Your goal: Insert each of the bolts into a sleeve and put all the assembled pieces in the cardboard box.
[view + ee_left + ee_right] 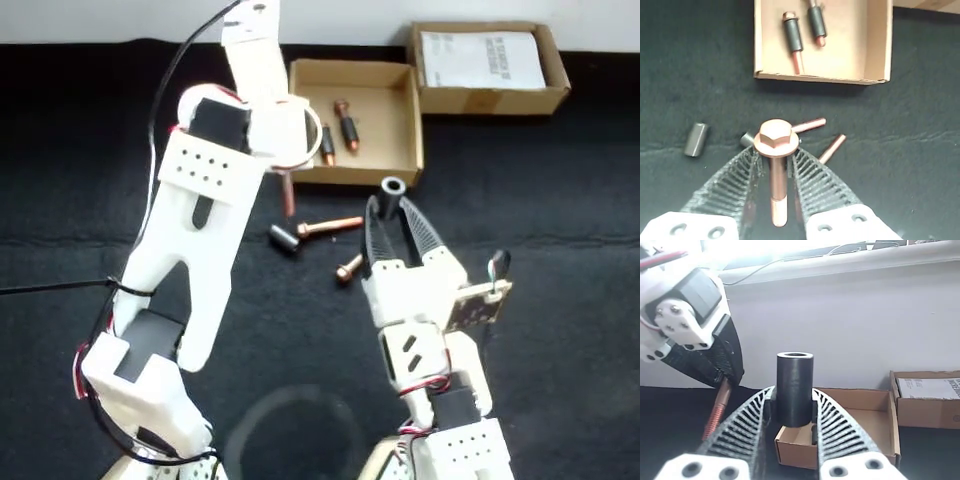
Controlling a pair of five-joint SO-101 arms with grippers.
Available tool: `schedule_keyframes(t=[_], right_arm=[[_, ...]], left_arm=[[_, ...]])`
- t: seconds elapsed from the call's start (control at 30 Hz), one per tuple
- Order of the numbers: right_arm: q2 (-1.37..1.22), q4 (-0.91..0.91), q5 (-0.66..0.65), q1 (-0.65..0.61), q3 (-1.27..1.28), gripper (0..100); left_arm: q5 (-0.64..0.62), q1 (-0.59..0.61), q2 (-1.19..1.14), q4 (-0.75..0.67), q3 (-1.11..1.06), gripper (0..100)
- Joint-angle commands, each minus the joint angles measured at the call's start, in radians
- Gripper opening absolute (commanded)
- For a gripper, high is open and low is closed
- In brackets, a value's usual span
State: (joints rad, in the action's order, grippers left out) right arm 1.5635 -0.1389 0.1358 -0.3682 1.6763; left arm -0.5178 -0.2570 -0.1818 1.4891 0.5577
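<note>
Pinching copper flange-head bolt (777,175): left gripper (776,154) | right gripper (794,392) clamped upright black metal sleeve (795,385) | slanted bolt beside its fingers risked missing bore.

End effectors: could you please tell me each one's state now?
Left end effector: holding a copper-coloured hex-head bolt.
Right end effector: holding a dark cylindrical metal sleeve.

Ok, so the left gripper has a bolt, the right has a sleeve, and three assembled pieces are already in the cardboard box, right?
Not three: the left wrist view shows two assembled pieces in the cardboard box. The rest holds: the left gripper is shut on a bolt, the right gripper on a sleeve.
</note>
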Motion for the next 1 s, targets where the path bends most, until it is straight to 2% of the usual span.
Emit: schedule_keyframes(t=[0.0, 0.23, 0.4, 0.57, 0.87, 0.97], right_arm=[[0.008, -0.022, -0.002, -0.012, 0.133, 0.7], [0.008, 0.054, -0.002, -0.012, 0.133, 0.7], [0.008, 0.061, -0.002, -0.012, 0.133, 0.7], [0.008, 0.061, -0.002, -0.012, 0.133, 0.7], [0.008, 0.061, -0.002, -0.013, 0.133, 0.7], [0.008, 0.061, -0.002, -0.013, 0.133, 0.7]], left_arm=[[-0.006, -0.027, 0.059, -0.046, 0.042, 1], [0.000, -0.082, 0.130, -0.161, 0.041, 1], [0.149, -0.147, 0.229, -0.244, 0.039, 1], [0.238, -0.197, 0.297, -0.250, 0.038, 1], [0.235, -0.271, 0.315, -0.339, -0.082, 1], [0.195, -0.305, 0.340, -0.367, -0.105, 1]])
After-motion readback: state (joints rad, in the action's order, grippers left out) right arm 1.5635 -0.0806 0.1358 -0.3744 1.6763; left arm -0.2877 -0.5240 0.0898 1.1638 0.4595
